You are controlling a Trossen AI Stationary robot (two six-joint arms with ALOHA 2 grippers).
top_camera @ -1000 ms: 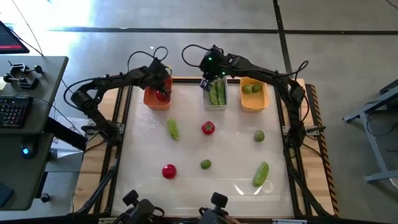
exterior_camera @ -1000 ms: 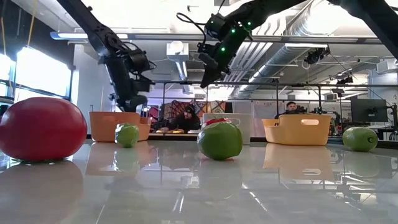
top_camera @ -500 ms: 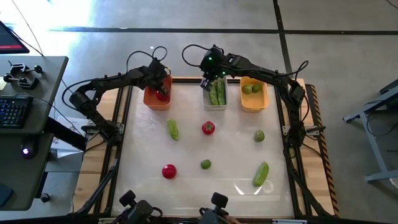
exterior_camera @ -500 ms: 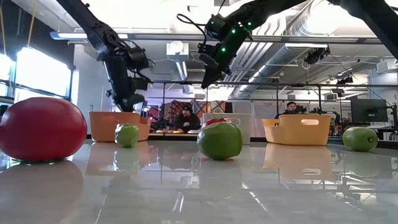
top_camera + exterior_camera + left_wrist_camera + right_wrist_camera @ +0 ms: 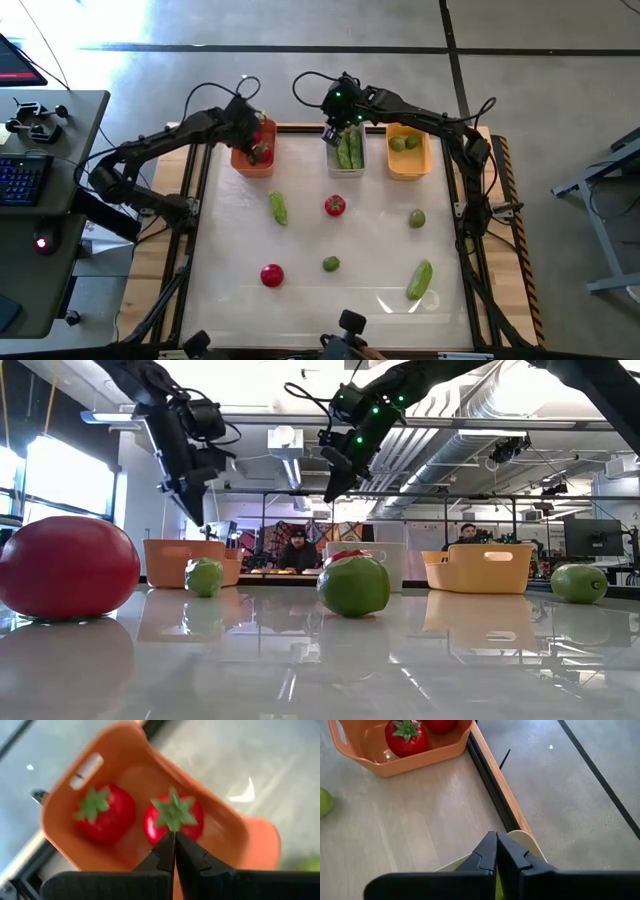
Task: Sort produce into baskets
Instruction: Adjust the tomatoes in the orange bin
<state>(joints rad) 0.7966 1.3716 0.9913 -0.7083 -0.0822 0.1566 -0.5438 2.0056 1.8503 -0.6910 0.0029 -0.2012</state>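
Above the orange-red basket (image 5: 252,158) at the worktop's far edge, the left claw (image 5: 174,840) hangs pressed together and empty over two tomatoes (image 5: 105,812) already lying inside, likely just clear of a drop. The right claw (image 5: 496,845), also pressed together, hovers over the grey basket (image 5: 349,152) of cucumbers (image 5: 350,148); two limes (image 5: 404,143) lie in the yellow basket (image 5: 408,155), while loose produce (image 5: 334,206) waits mid-worktop.
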